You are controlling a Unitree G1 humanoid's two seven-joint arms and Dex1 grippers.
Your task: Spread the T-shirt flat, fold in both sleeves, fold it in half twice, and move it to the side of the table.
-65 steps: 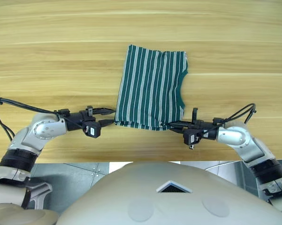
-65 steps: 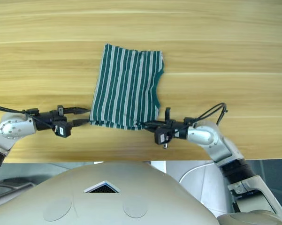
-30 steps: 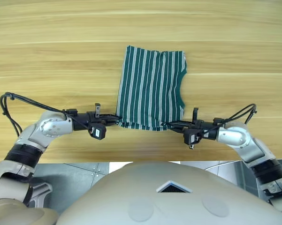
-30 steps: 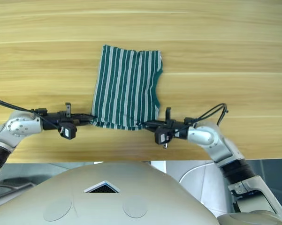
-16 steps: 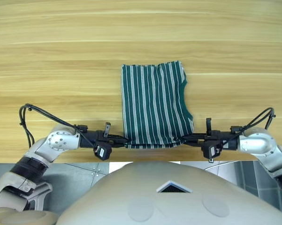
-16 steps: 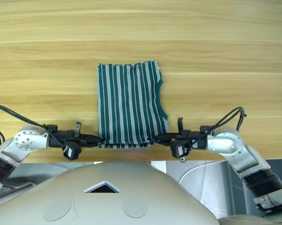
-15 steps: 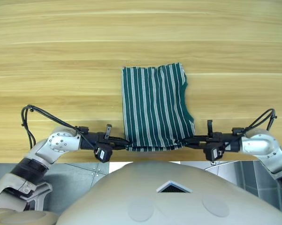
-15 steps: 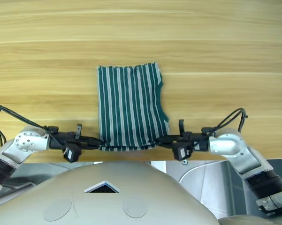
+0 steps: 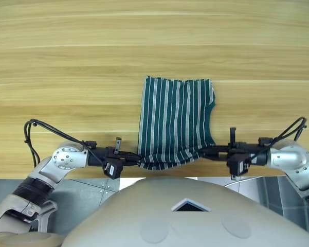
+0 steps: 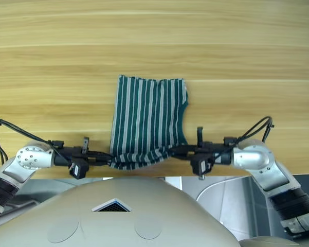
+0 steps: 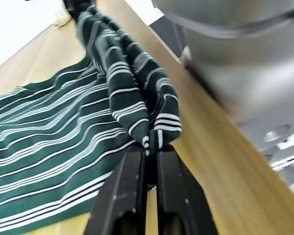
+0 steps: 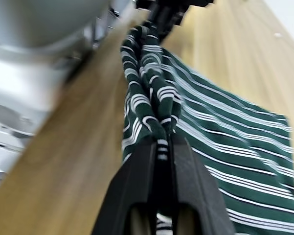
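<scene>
1. Closest to the robot, along the near edge of the counter, the left tool is pressed together on the near-left corner of the T-shirt. In the left wrist view, bunched striped cloth is pinched between its two fingers.
2. At the same depth, the right tool is pinching the near-right corner. In the right wrist view, its fingers are clamped on a gathered fold of the fabric.
3. Between the two tools the near hem sags in a rumpled band and looks lifted slightly off the wood.
4. Beyond the hem, the T-shirt lies as a narrowed green-and-white striped panel on the counter. Its long axis runs straight away from the robot, with a curved notch on its right side.
5. Its far edge lies flat, roughly mid-counter, with bare wood beyond it.
6. The relation that matters is that the whole garment lies forward of both tools, one tool per near corner and neither arm nearer. A half fold would probably mean carrying the hem straight ahead, level, onto the far edge.
</scene>
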